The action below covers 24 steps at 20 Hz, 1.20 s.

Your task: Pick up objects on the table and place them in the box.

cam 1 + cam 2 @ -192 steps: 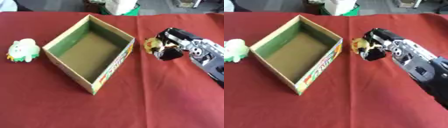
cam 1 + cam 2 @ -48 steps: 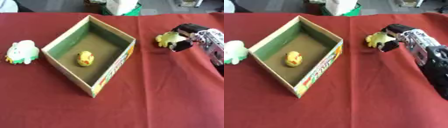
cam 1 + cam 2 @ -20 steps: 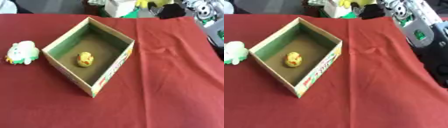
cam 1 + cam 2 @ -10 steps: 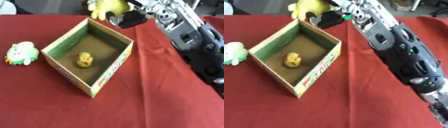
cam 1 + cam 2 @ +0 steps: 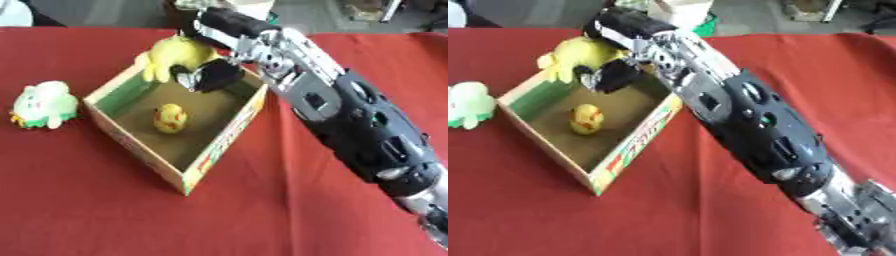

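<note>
A red cloth [image 5: 105, 215] covers the tabletop from the near edge to the far one, lying mostly flat with shallow creases at the right. Beyond its far edge is a grey floor [image 5: 114, 12]. A white rounded thing [image 5: 13, 12] shows at the upper left corner, cut off by the frame, with a dark shape just beside it. At the top middle, behind the far edge, stands a pale box-like thing [image 5: 677, 11] with a bit of green [image 5: 703, 24] at its right side. At the upper right, a pale leg or post [image 5: 830, 10] stands on the floor, too blurred to identify.
</note>
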### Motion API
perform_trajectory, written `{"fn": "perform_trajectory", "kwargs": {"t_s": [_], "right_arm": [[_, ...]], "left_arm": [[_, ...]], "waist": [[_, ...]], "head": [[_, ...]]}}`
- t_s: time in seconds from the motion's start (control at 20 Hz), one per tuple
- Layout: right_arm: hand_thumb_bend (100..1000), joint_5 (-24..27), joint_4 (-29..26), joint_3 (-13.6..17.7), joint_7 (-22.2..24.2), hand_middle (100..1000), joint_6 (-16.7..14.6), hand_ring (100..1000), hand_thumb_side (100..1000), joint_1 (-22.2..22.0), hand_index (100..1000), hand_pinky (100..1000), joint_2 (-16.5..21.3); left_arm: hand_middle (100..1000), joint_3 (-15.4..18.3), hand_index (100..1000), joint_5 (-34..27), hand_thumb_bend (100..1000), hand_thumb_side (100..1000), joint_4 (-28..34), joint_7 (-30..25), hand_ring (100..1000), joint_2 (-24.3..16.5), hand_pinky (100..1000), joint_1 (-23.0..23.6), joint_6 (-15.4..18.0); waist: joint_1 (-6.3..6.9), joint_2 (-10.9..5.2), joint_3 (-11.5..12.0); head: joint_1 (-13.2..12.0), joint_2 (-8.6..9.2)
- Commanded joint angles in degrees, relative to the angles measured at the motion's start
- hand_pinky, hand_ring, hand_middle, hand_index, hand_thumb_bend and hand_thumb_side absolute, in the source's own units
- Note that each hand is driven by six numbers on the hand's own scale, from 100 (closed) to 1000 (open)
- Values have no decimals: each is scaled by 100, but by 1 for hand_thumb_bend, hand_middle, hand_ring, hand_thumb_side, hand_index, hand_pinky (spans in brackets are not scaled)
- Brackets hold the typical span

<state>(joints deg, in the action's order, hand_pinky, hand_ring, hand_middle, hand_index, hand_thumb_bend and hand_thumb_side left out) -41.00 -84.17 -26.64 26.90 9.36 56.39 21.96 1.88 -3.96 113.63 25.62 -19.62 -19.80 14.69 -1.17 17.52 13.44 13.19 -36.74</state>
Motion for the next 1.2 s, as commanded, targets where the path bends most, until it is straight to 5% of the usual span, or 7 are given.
{"fn": "perform_trajectory", "kwargs": {"t_s": [0.05, 0.45, 0.65, 0.75, 0.9, 1.2], "right_arm": [[100, -222, 242, -36, -10, 458, -116, 688, 397, 34, 579, 713, -164], [100, -556, 786, -178, 76, 528, -547, 744, 425, -141, 665, 727, -396], [100, -603, 901, -192, 351, 699, -713, 796, 539, -149, 837, 764, -418], [315, -605, 884, -139, 495, 796, -749, 838, 666, -125, 922, 796, -403], [539, -531, 750, -32, 598, 850, -734, 863, 711, -63, 984, 814, -336], [622, -85, 273, 317, 730, 854, -526, 870, 763, 94, 1000, 838, -87]], "left_arm": [[605, 1, 757, -8, 100, 817, 96, -21, 619, -70, 557, -98, 0], [605, -4, 756, -7, 100, 818, 96, -18, 620, -61, 557, -99, -18], [605, -4, 757, -4, 100, 818, 96, -13, 620, -63, 557, -96, -19], [606, -5, 756, -3, 100, 818, 96, -11, 620, -63, 558, -95, -20], [606, -7, 756, -3, 100, 818, 96, -11, 620, -63, 558, -94, -21], [606, -6, 756, 0, 100, 817, 96, -1, 621, -67, 557, -71, -31]], "waist": [[24, -88, 18], [11, -66, 20], [20, -65, 22], [23, -68, 13], [28, -76, -3], [38, -102, -45]], "head": [[5, 44], [-8, 57], [-16, 34], [-15, 16], [10, -27], [10, -105]]}}
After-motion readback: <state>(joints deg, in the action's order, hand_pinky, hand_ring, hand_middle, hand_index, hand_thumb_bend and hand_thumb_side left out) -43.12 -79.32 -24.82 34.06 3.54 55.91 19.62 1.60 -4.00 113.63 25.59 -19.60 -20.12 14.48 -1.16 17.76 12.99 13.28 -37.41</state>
